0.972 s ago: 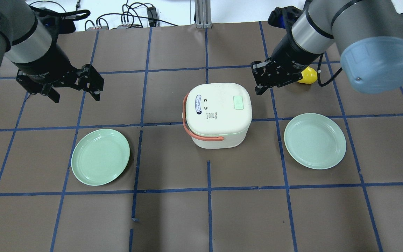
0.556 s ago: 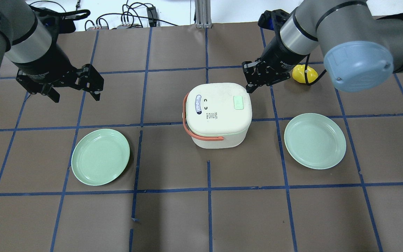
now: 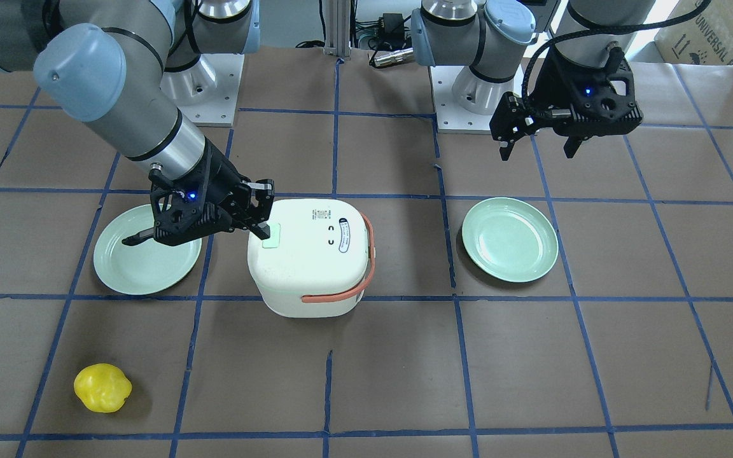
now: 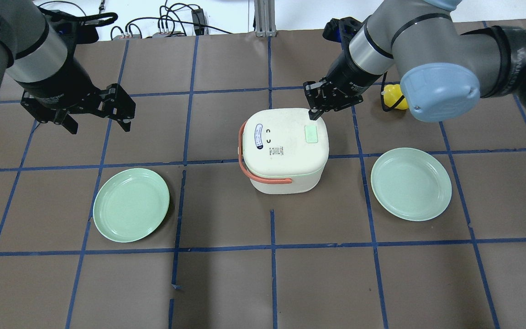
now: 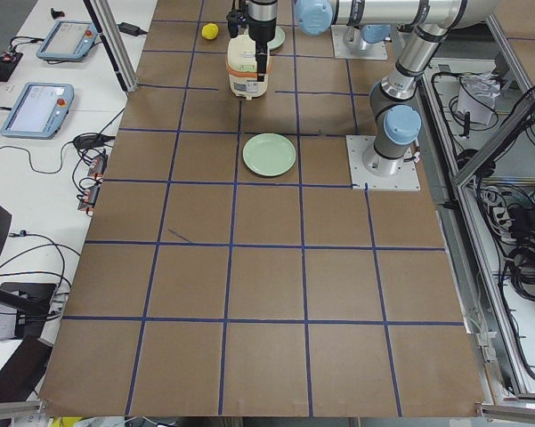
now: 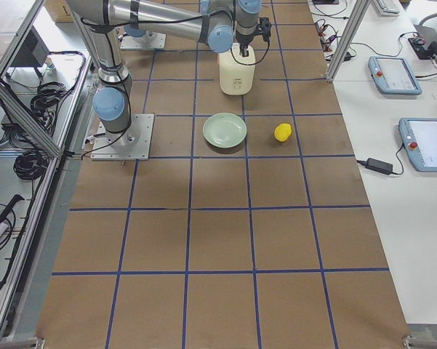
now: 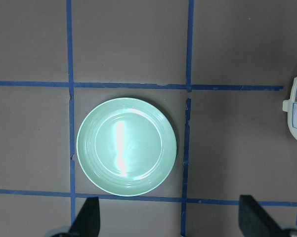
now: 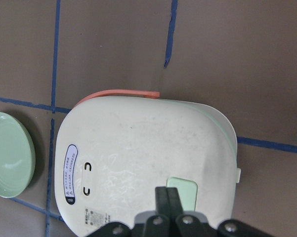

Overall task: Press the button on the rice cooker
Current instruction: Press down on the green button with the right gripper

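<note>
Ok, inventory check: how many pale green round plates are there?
2: one pale green round plate left of the white rice cooker in overhead view, the other plate right; none apparently hidden.

Six views sharing the rice cooker (image 4: 283, 146)

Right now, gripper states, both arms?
Left gripper: open, empty.
Right gripper: closed, holding nothing, tips over the rice cooker.

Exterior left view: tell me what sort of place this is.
Likely a robotics lab or test cell: a robot arm bolted to a table gridded with blue tape, control pendants on the side bench, and cable bundles alongside.
</note>
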Tool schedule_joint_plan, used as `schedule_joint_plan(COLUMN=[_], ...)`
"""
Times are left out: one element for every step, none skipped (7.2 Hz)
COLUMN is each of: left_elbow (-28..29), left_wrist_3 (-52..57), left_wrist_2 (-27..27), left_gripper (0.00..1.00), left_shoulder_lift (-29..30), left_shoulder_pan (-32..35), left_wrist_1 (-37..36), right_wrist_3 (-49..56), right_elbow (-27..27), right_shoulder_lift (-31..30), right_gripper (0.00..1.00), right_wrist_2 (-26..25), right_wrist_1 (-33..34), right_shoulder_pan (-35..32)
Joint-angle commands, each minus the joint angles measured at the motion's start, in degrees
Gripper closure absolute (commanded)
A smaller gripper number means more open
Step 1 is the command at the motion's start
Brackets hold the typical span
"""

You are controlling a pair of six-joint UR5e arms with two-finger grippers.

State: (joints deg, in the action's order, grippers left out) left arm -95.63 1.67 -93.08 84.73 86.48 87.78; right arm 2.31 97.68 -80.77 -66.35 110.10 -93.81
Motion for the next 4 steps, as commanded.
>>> schedule_joint_plan(left_elbow=[0.0,-0.1,0.0,0.0], left_wrist_3=[0.0,0.0,0.0,0.0], left_wrist_2=[0.0,0.0,0.0,0.0], left_gripper=[0.00,0.00,0.00,0.00], left_shoulder_lift=[0.0,0.0,0.0,0.0], left_shoulder_pan=[0.0,0.0,0.0,0.0], left_wrist_1=[-0.1,0.0,-0.1,-0.1], right_wrist_3=[-0.2,-0.3,-0.2,-0.2], right_elbow=[2.4,2.4,2.5,2.7], right_shoulder_lift=[0.1,0.3,0.3,0.5], right_gripper=[0.93,0.92,0.92,0.92], right_wrist_2=[0.3,0.3,0.3,0.3], right_wrist_1=[2.5,2.6,2.6,3.4], right_shoulder_pan=[-0.3,-0.3,-0.3,-0.3])
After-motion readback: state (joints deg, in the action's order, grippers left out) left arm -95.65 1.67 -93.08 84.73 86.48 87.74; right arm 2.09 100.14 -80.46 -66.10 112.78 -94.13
